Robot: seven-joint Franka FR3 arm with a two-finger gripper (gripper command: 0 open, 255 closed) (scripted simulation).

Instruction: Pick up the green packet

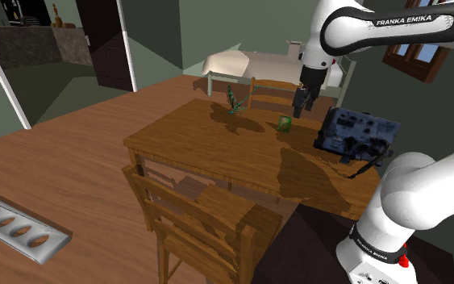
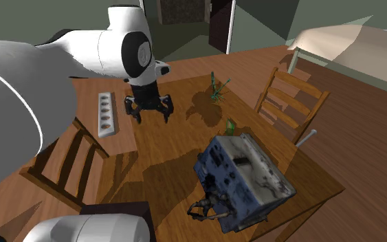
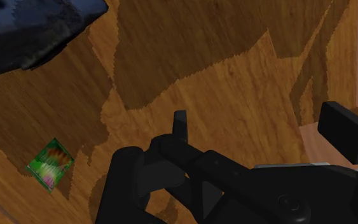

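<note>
Evidently, green packet [image 1: 284, 123] on table [image 1: 209, 145], long axis seemingly upright, gripper [image 2: 150, 111] open, well apart above.

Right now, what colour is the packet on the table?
Green packet, pinkish markings; clearest in wrist view.

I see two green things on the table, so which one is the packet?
The small squarish green packet near the blue-grey device; the other is a thin-leaved plant.

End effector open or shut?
Open. The end effector has its fingers apart, nothing between them; the green packet lies clear of it.
</note>
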